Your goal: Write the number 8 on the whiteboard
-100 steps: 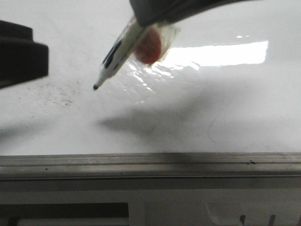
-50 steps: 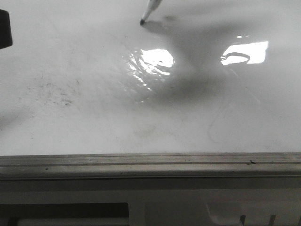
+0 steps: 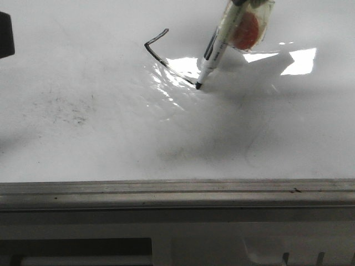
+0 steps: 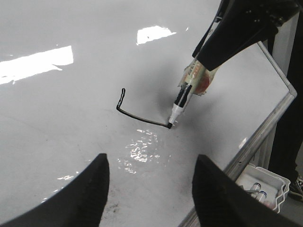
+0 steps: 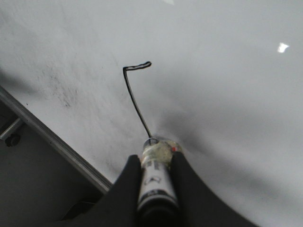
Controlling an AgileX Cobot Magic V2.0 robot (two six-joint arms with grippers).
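The whiteboard (image 3: 111, 144) is glossy white and fills the front view. A thin black line (image 3: 157, 51), the number 8 as it stands, is a small angular hook joined to a straight slanted stroke; no loop shows. It also shows in the left wrist view (image 4: 142, 119) and the right wrist view (image 5: 135, 97). My right gripper (image 5: 156, 163) is shut on a white marker (image 3: 221, 44) with a red patch under clear tape. The marker's tip (image 3: 198, 86) touches the board at the stroke's end. My left gripper (image 4: 150, 163) is open and empty above the board, short of the line.
The grey metal rim (image 3: 177, 191) runs along the board's near edge and also shows in the left wrist view (image 4: 265, 127). Faint grey smudges (image 3: 66, 111) lie at the board's left. A white tray (image 4: 265, 182) holding pens sits beyond the rim. A dark part of the left arm (image 3: 4, 34) is at the left edge.
The marker went from hovering low at the left to the far side, touched down, and drew the hook and slanted stroke toward the near right. The left arm pulled back leftward.
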